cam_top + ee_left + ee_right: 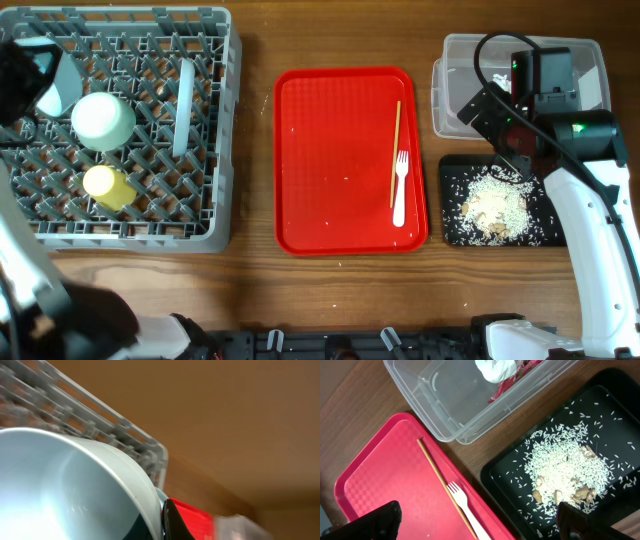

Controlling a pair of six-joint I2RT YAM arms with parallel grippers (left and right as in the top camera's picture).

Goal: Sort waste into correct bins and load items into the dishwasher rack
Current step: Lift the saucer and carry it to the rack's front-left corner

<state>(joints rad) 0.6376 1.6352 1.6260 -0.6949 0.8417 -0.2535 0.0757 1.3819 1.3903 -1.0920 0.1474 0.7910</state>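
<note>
My left gripper [40, 78] is shut on the rim of a pale blue-green bowl [57, 86] over the far left of the grey dishwasher rack [215, 130]. The lower left of the left wrist view is filled by that bowl [65, 485], with one black finger [173, 522] outside its wall. In the rack stand another bowl [103, 118], a yellow cup [108, 186] and an upright plate [185, 105]. My right gripper [480, 527] hangs open to the right of the red tray. On that tray lie the white fork [465, 505] and the chopstick [440, 482]. The wrapper [507, 370] lies in the clear tub [435, 395]. Rice scraps [565, 462] cover the black tray [505, 480].
The red tray [330, 160] lies in the middle of the wooden table, with the fork [401, 190] and chopstick [395, 150] near its right side. The clear tub [450, 90] and black tray [452, 225] sit to its right, partly under the right arm.
</note>
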